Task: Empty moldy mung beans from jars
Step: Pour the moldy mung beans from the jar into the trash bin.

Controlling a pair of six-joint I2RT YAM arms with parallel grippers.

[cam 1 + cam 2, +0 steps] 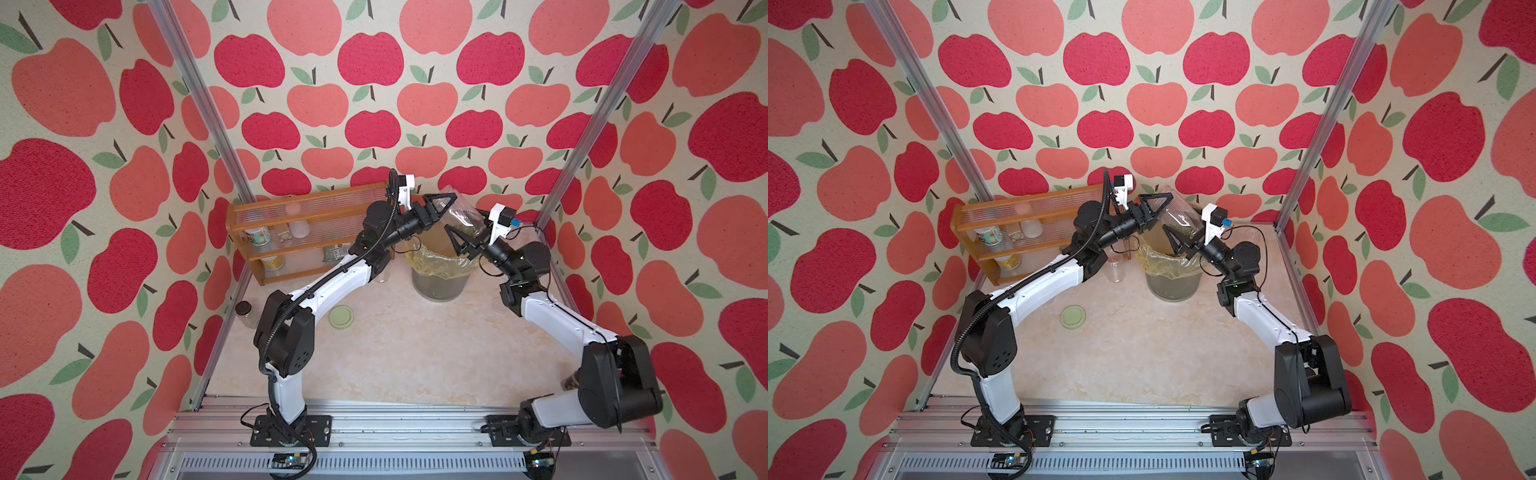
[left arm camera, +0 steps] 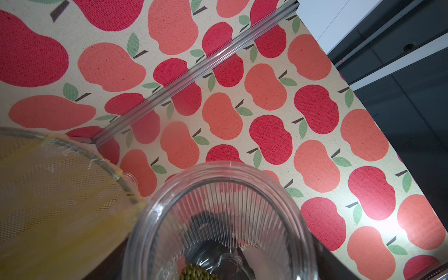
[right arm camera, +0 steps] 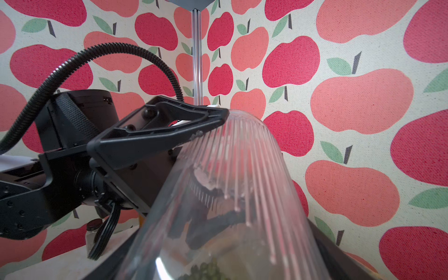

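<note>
left gripper (image 1: 448,208) clamps jar (image 1: 462,204) (mung beans (image 2: 196,272) inside); right gripper (image 1: 463,232) flanks it, grip unclear

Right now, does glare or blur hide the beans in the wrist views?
Left wrist view: ribbed jar sharp, mung beans cut by the frame edge; right wrist view: jar's near end soft, a glare streak beside the beans; in both top views, even light.

Bright even light, warped edges
</note>
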